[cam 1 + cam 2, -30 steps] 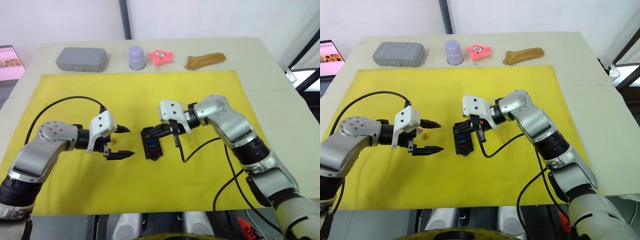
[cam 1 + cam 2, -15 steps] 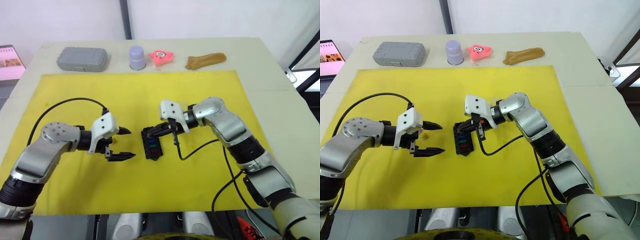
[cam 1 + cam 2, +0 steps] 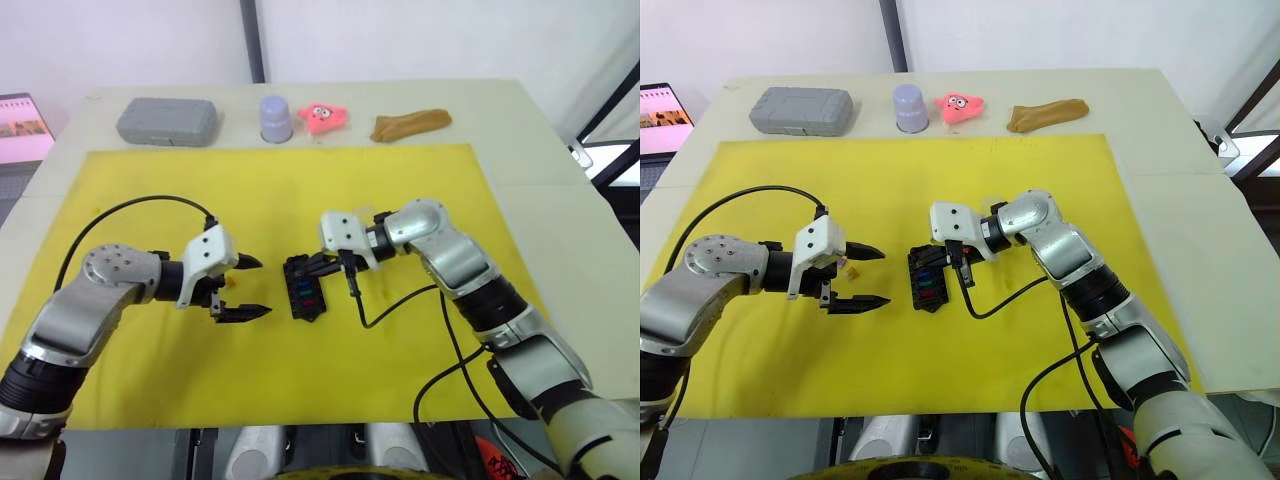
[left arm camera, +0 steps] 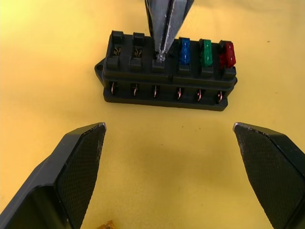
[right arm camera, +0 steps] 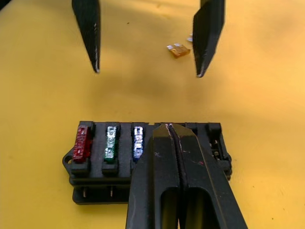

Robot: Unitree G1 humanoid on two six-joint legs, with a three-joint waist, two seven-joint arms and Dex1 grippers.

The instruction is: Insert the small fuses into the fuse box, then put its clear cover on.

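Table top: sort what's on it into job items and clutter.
Job items: fuse box holding blue fuse, green fuse, red fuse; loose orange fuse; right claw shut at a slot; left claw open.

Clutter: grey case, lavender cup, pink toy, brown piece, laptop.

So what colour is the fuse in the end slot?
Red, beside the green one; clearest in the left wrist view.
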